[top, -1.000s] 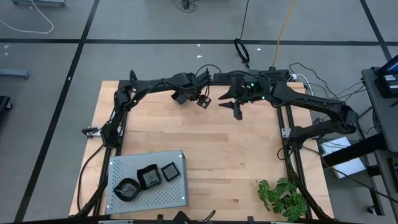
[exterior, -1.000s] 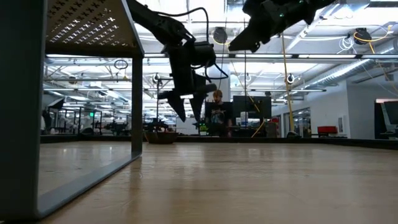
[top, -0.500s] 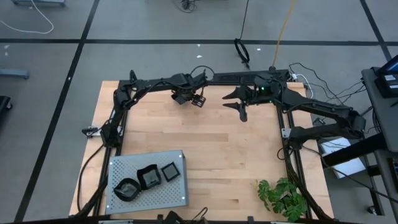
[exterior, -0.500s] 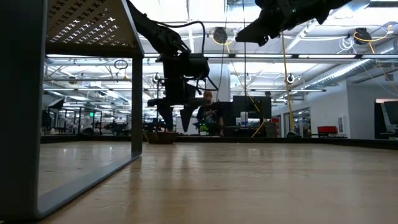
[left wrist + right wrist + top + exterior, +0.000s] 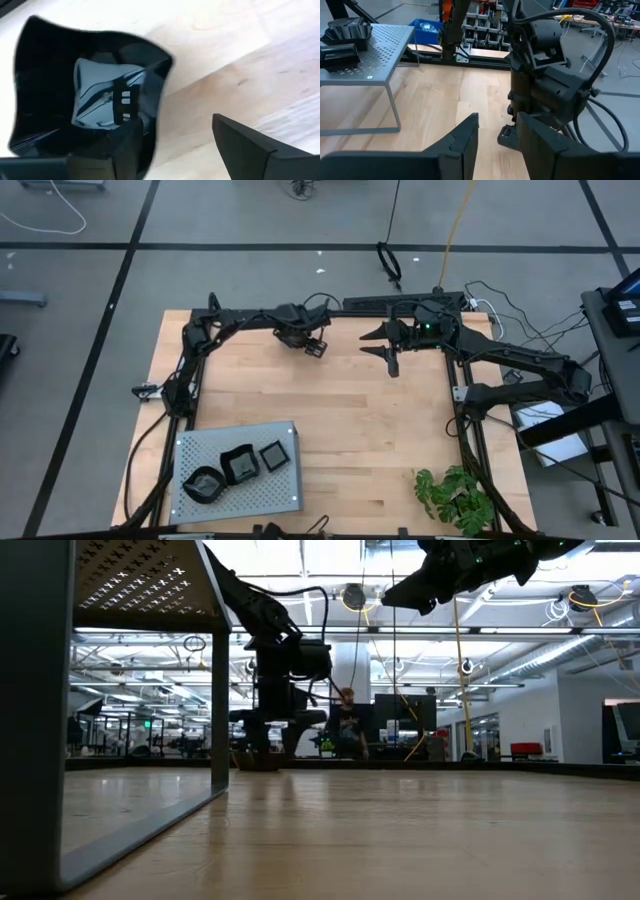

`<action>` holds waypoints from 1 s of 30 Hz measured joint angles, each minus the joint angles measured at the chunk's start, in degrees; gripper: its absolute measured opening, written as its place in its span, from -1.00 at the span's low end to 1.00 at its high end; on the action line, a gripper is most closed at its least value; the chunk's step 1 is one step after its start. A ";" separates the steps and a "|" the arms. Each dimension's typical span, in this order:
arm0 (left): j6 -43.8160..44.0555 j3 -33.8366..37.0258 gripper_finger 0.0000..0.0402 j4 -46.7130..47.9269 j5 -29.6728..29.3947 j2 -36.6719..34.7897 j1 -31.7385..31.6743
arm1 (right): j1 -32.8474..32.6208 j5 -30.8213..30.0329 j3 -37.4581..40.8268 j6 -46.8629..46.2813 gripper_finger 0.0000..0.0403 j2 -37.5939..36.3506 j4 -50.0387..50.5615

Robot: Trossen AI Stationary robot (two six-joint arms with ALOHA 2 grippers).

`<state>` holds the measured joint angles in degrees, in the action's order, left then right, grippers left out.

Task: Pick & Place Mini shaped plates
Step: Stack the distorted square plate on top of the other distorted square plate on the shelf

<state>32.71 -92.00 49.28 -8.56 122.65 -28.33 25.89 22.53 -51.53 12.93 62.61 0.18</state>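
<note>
A glossy black mini plate (image 5: 90, 95), squarish with raised wavy edges, lies flat on the wooden table near its far edge; it also shows in the low view (image 5: 258, 761). My left gripper (image 5: 185, 150) is open and low over it (image 5: 265, 738). One finger (image 5: 130, 147) is over the plate's near corner, the other (image 5: 245, 145) over bare wood. In the high view the left gripper (image 5: 308, 343) hides the plate. Three more black plates (image 5: 240, 465) rest on the grey perforated tray (image 5: 285, 495). My right gripper (image 5: 385, 352) is open and empty, high above the table's far side (image 5: 420, 590). My left gripper points down with one finger (image 5: 130, 147) in front of the plate's corner (image 5: 150, 125). I cannot tell whether that finger touches the plate. The plate lies flat on the table.
The tray stands on legs (image 5: 218, 690) at the table's near left corner and also shows in the right wrist view (image 5: 375, 45). A green plant (image 5: 455, 498) sits at the near right corner. Bare wood lies between them. A person stands in the room beyond the table.
My left gripper has gone down and a little toward the table's far left, to just above the table at the black plate. My right gripper has drifted slightly toward the table's right edge and up. The plates have not moved.
</note>
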 joint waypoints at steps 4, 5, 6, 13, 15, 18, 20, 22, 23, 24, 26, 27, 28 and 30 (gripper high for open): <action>-0.85 -0.16 0.19 0.00 -0.39 0.00 0.93 | 0.00 0.00 0.00 0.16 -0.38 0.00 -0.02; -0.89 -0.16 0.17 0.07 -0.44 0.00 1.19 | 0.00 0.00 0.00 0.16 -0.38 0.00 -0.04; -1.00 -0.16 0.13 0.08 -0.44 0.00 1.40 | 0.00 0.00 0.00 0.16 -0.38 0.00 -0.02; -1.33 -0.21 -0.33 0.10 0.22 0.00 2.57 | 0.00 0.00 0.00 0.11 -0.38 0.00 -0.04; -1.53 -0.21 -0.50 0.08 0.63 0.00 2.98 | 0.00 0.00 0.00 -0.08 -0.38 0.00 -0.17; -1.57 -0.21 -0.75 0.08 0.71 0.00 3.81 | 0.00 0.00 0.00 -0.19 -0.38 0.00 -0.19; -1.57 -0.25 -0.91 0.08 0.61 -0.02 4.23 | 0.00 0.00 0.00 -0.20 -0.38 0.00 -0.19; -1.55 -0.27 -0.96 0.08 0.50 -0.02 4.56 | 0.00 0.00 0.00 -0.21 -0.38 0.00 -0.19; -1.61 -0.27 -0.96 0.13 0.50 -0.09 4.68 | 0.00 0.00 0.00 -0.22 -0.38 0.00 -0.19; -2.05 -0.27 -0.94 0.42 0.56 -0.34 4.77 | 0.00 0.00 0.00 -0.22 -0.38 0.00 -0.19; -2.78 -0.27 -0.94 0.85 0.61 -1.25 5.17 | 0.00 -0.05 0.00 -0.19 -0.38 0.00 -0.22; -2.84 -0.25 -0.95 1.38 0.75 -2.26 5.43 | 0.00 -0.18 0.00 -0.21 -0.38 0.00 -0.25; -3.04 -0.25 -0.97 1.64 1.06 -3.31 5.77 | 0.00 -0.21 0.00 -0.22 -0.38 0.00 -0.29; -3.73 -0.25 -0.98 2.02 1.28 -6.35 6.54 | 0.00 -0.22 0.00 -0.19 -0.38 0.00 -0.45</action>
<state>28.98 -92.25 51.31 -7.27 116.30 -21.79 25.89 22.30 -51.53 12.74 62.61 -0.27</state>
